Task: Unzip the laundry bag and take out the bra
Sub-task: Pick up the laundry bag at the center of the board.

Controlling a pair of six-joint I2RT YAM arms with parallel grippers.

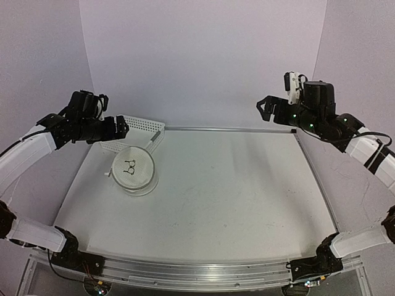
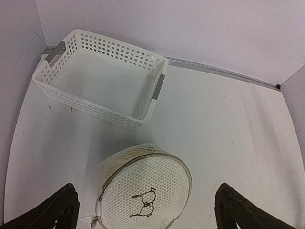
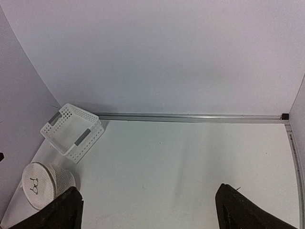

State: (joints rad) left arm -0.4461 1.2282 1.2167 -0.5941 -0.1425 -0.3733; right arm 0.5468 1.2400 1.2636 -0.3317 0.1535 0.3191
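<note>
Laundry bag sits on the table at its far-left part, just in front of the white perforated basket w/ a small gap between them. Its round face w/ the bra drawing points up and is a bit tilted. Left gripper hangs above the bag, fingers spread wide, holding nothing. Right gripper is up high over the far-right corner, well apart from the bag, also spread and empty. Zip track runs round the rim of the face and looks fully closed. What's prob. the pull shows at the near-left edge in the left wrist view, too small to be sure. Bra isn't visible; no colour shows thru the mesh, so presumably it's inside. Handling guess: the bag is v. light, mesh soft and springy, so it'll slide or fold if tugged one-handed. One gripper should pinch the rim or side wall next to the pull to anchor it, while the other takes the tab and drags along the track. The tab is tiny and needs a fine pinch. Bra likely limp and light, and its straps could snag on the mesh or zip teeth.
</note>
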